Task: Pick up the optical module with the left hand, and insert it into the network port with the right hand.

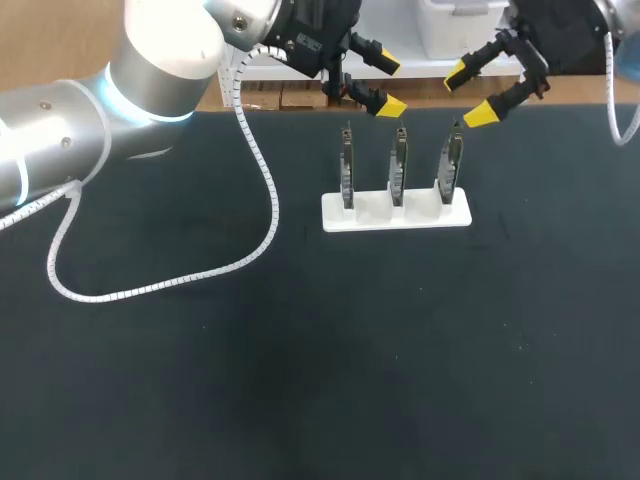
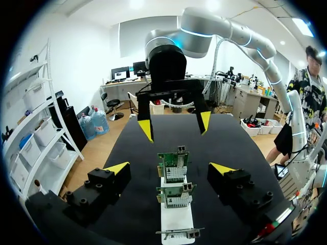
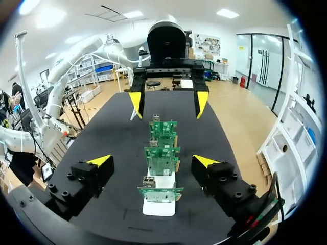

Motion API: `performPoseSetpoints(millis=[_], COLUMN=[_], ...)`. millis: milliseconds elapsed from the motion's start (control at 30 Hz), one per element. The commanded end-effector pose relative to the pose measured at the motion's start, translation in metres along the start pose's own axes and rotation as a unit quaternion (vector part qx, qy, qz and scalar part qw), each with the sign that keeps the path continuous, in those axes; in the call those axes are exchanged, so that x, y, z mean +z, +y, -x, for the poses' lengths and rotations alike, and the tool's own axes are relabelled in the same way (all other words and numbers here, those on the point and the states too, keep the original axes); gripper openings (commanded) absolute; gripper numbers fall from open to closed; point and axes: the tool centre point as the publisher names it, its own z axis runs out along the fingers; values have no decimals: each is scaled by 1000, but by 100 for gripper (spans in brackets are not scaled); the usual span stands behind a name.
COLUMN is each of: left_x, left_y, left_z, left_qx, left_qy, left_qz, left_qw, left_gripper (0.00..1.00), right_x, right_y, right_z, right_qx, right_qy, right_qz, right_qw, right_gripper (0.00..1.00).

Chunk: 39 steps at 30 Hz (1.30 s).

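Neatly, three flat green boards [image 3: 162, 155] fill a white slab [image 3: 158, 207].

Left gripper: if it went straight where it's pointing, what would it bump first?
Likely the farthest green card in the white holder, standing in line between the open fingers of the left gripper. If it passes above the cards, the right gripper facing it comes next; depth is unclear.
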Motion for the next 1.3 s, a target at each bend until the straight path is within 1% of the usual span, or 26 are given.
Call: performPoseSetpoints(millis=[33,67,733,900,933,1000,1033,1300], left_x=[0,0,0,0,0,0,0,0], left_y=[-1,-1,-1,-1,-1,-1,-1,-1], left_z=[1,1,1,1,1,1,1,1], left_qx=[-1,-1,-1,-1,-1,-1,-1,-1], left_qy=[2,2,2,2,2,2,2,2], left_qz=[1,1,1,1,1,1,1,1], left_qw=[1000,1000,1000,1000,1000,1000,1000,1000], left_gripper=[100,100,100,100,100,100,100,100], right_x=[0,0,0,7,9,11,12,17], right_y=[5,5,5,14,17,21,22,23], right_z=[-1,-1,-1,-9,-10,-13,-14,-20], right_qx=[-1,-1,-1,11,16,19,19,21], right_qy=[-1,-1,-1,-4,1,-11,-9,-19], right_qz=[-5,-5,-5,-1,2,0,1,7], right_qw=[1000,1000,1000,1000,1000,1000,1000,1000], right_gripper=[35,0,0,0,0,0,0,0])
